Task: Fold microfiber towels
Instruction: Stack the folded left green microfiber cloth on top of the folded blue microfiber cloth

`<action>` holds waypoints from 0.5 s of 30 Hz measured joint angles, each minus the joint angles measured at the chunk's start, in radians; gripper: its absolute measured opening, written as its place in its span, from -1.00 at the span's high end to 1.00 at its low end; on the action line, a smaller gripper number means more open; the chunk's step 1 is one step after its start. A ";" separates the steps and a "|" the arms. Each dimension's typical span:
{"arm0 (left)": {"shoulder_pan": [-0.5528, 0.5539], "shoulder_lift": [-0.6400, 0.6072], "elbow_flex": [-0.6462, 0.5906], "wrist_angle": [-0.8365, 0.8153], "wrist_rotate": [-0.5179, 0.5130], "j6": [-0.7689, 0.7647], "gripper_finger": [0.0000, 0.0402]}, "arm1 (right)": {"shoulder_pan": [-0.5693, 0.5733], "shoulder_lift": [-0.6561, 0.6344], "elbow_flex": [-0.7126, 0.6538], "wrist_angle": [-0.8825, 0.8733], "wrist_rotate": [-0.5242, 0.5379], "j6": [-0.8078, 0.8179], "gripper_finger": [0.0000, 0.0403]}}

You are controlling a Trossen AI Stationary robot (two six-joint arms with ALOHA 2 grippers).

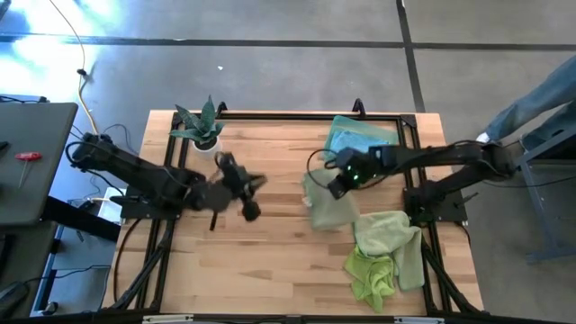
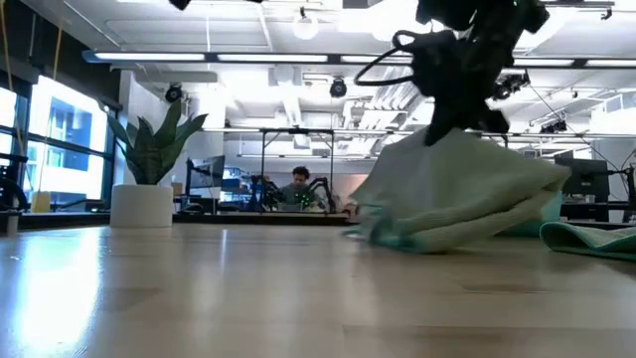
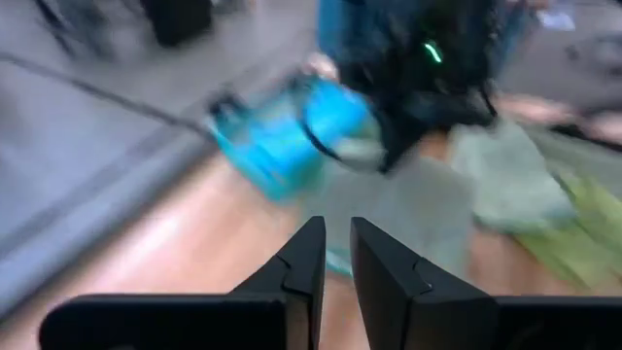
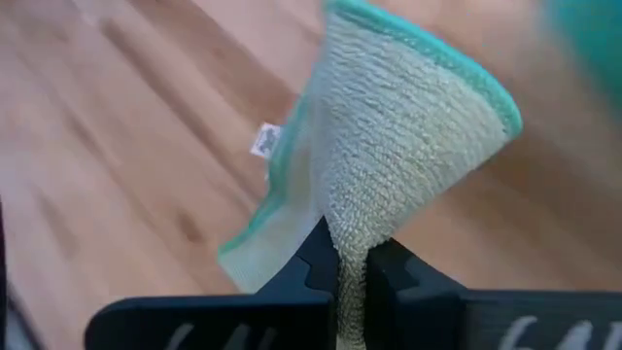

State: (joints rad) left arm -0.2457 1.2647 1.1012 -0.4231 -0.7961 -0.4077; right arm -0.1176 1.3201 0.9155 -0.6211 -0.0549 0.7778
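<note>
**Right gripper pinches the sage towel; left gripper hangs nearly closed**

Nearest the table's front edge, on the right side, a lime green towel (image 1: 371, 273) lies crumpled, with a pale green towel (image 1: 389, 232) bunched just behind it and touching it.

Farther in, the right gripper (image 4: 352, 261) has its fingers clamped on a fold of the pale sage towel (image 4: 389, 165) — the cloth rises from the pinch in a cone, its teal-stitched hem and a small white label showing. From the low view the sage towel (image 2: 457, 189) drapes down from the gripper, its lower edge resting on the table (image 1: 261, 261).

At mid-table the left gripper (image 1: 247, 193) hangs above bare wood, well apart from the towels, holding nothing — its fingers (image 3: 301, 267) stand only a narrow slit apart.

Toward the back edge, a light blue towel (image 1: 358, 137) lies flat behind the right gripper, and a small spiky plant (image 1: 202, 126) in a white pot stands at the back left.
</note>
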 joint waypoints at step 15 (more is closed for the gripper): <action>0.414 -0.204 0.002 0.084 0.078 0.461 0.78 | -0.354 0.015 0.334 -0.470 0.108 -0.517 1.00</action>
State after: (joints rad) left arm 0.1686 1.0610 1.1036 -0.3391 -0.7178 0.0535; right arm -0.4716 1.3354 1.2490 -1.0915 0.0535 0.2609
